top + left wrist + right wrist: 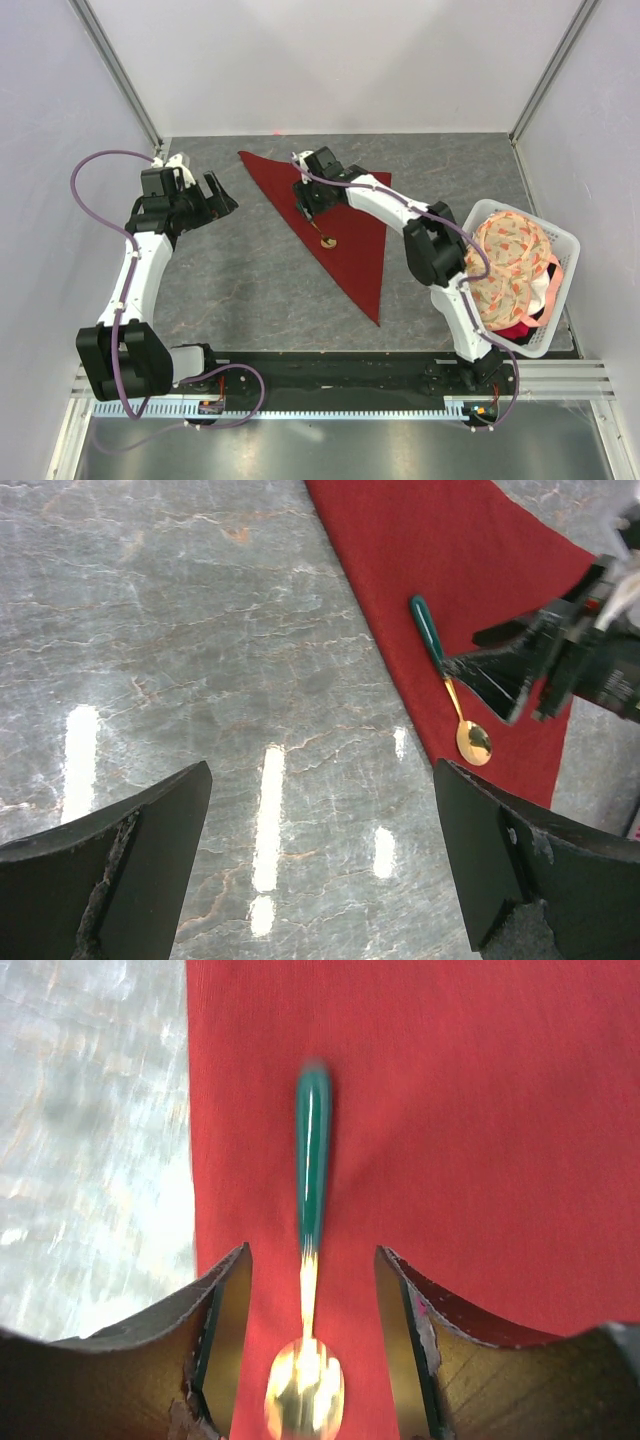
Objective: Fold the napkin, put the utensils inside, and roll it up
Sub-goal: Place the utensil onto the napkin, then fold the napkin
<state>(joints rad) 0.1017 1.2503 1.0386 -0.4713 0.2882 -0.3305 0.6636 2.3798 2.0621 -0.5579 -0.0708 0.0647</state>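
Grey marbled table [250,290], white walls around. At the right gripper [312,1260], fingers [225,1300] parted, straddling the gold neck of the spoon [312,1150] with a gap on each side, nothing gripped. Spoon flat on the burgundy napkin [480,1140], green handle toward 12 o'clock in the wrist view, close to the cloth's 9 o'clock edge. Napkin folded to a triangle at mid-table. At 9 o'clock of it, left gripper [322,770] spread wide, empty, over bare table. At 3 o'clock, white basket [560,240] with floral cloth [510,260].
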